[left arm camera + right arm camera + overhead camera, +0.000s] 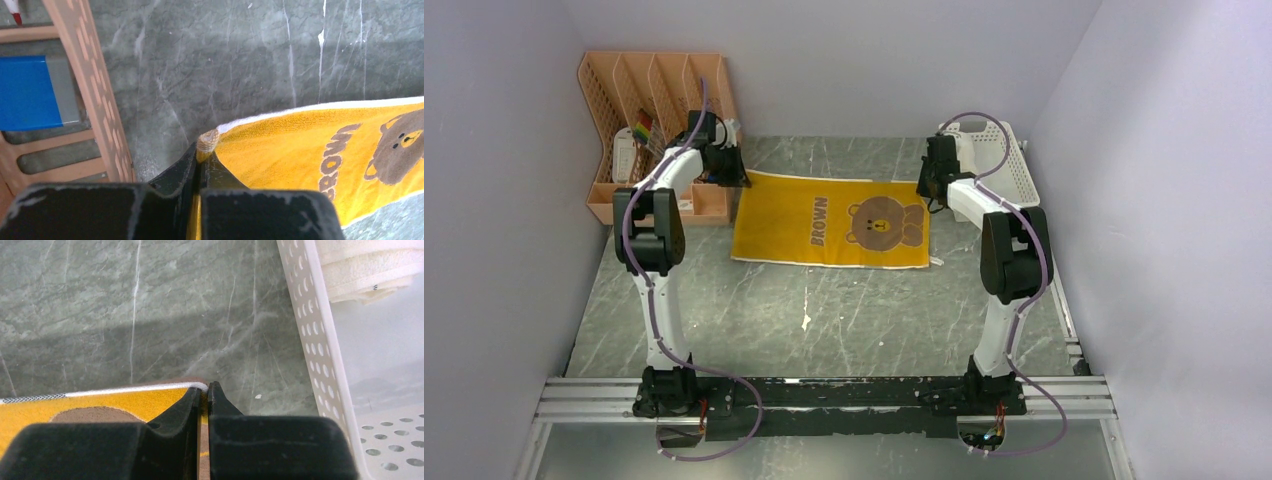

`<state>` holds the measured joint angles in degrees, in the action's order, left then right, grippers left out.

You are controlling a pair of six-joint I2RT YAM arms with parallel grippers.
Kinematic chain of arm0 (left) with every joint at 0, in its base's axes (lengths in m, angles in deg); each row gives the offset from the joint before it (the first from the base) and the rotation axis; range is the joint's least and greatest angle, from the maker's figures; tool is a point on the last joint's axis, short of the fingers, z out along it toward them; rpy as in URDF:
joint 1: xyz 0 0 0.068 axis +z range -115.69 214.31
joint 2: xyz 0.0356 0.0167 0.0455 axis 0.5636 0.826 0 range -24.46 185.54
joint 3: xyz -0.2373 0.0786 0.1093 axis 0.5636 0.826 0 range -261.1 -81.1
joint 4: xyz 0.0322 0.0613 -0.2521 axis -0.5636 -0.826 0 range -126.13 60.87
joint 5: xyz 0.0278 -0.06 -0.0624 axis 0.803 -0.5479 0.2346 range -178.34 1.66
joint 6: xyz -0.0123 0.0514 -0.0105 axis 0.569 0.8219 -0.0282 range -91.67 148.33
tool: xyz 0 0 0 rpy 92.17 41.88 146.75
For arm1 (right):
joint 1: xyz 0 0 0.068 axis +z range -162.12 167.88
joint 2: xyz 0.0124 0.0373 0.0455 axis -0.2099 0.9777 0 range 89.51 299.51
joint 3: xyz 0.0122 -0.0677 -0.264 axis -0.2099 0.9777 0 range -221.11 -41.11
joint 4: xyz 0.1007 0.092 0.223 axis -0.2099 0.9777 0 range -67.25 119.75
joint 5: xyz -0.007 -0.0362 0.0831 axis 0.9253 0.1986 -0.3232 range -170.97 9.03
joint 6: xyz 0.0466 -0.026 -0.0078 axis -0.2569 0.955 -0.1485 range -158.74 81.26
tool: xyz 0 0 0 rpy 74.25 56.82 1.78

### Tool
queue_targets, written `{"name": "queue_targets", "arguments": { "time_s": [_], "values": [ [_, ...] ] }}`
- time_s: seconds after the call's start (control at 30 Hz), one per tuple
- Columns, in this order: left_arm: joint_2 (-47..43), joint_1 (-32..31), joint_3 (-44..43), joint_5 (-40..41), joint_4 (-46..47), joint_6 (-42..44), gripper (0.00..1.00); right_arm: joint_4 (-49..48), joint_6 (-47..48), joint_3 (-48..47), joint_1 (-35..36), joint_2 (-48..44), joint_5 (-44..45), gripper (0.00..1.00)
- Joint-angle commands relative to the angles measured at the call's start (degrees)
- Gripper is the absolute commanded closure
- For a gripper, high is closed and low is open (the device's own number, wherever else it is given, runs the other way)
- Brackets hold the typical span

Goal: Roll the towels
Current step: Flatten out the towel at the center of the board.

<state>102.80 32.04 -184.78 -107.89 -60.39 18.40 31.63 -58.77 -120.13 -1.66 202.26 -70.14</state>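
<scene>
Grey marbled counter (824, 320) is occupied at its far middle by the mustard-yellow bear towel (804, 225), laid flat with its long axis from 9 to 3 o'clock. Its far-left corner is pinched in the left claw (201, 154) and its far-right corner in the right claw (204, 390), both clamped narrow. From each claw the cloth lies toward 6 o'clock, so a roll is judged to run that way.

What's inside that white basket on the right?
A cream-white towel lies bundled at one end of the white basket. The right arm hides part of the inside from above.
</scene>
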Motion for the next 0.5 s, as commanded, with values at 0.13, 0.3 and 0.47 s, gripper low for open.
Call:
{"name": "queue_targets", "arguments": {
  "time_s": [0.13,0.3,0.47],
  "values": [
    [4.02,-0.25,-4.74,-1.17,2.57,1.9,0.77,1.39,3.03,-2.28,-2.46,1.58,1.41,1.0],
    [9.17,-1.28,-10.09,-0.37,1.65,1.74,0.66,1.74,3.45,-3.15,-3.49,2.48,0.16,1.0],
    [13.67,-2.11,-16.51,2.26,0.7,1.92,0.63,2.68,4.14,-4.59,-3.69,4.57,-0.9,1.0]
  ]
}}
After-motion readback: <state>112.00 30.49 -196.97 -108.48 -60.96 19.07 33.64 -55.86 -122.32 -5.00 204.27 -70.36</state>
